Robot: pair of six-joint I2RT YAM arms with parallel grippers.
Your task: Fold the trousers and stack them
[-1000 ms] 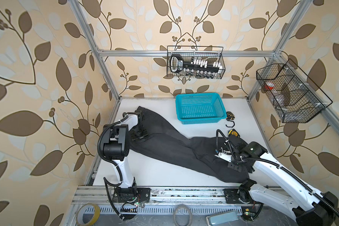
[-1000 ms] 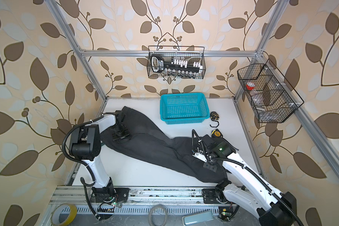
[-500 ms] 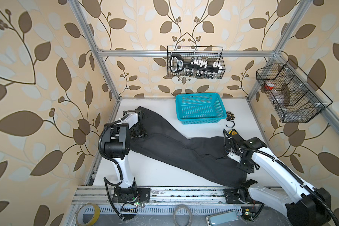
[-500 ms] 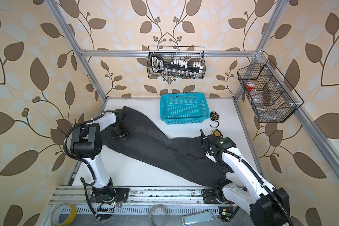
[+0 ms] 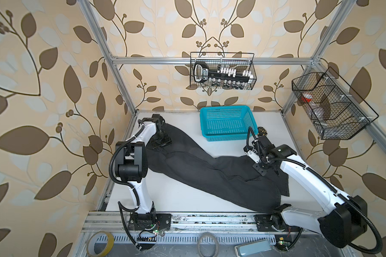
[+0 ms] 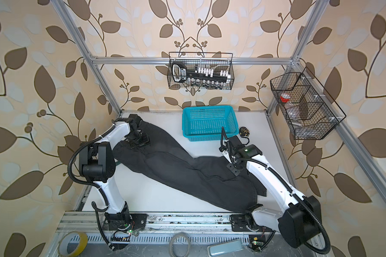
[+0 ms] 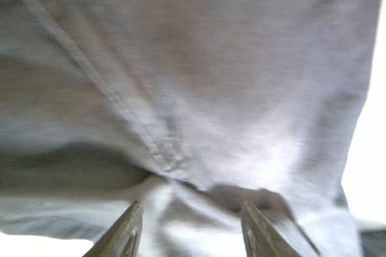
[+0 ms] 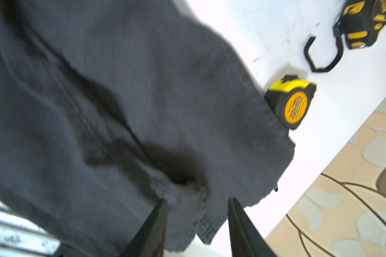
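Observation:
The dark charcoal trousers (image 5: 198, 169) (image 6: 176, 166) lie spread diagonally on the white table, from the back left to the front right. My left gripper (image 5: 162, 142) (image 6: 140, 142) hovers over their back-left end. In the left wrist view its jaws (image 7: 192, 203) stand wide apart, open, above blurred, wrinkled cloth (image 7: 210, 89) with a seam. My right gripper (image 5: 262, 170) (image 6: 233, 170) is over the right end. In the right wrist view it (image 8: 196, 199) is open, with a hemmed edge of the trousers (image 8: 98, 111) lying loose between the fingers.
A turquoise basket (image 5: 226, 124) stands at the back middle. A black tape measure (image 5: 261, 131) (image 8: 361, 22) lies beside it, and a yellow one (image 8: 292, 104) touches the trousers' edge. Wire baskets (image 5: 223, 74) (image 5: 330, 106) hang on the walls. Tape rolls (image 5: 99, 243) lie beyond the front rail.
My right gripper has opened and let go of the cloth, moving a little back. The left gripper has shifted slightly toward the back over the cloth.

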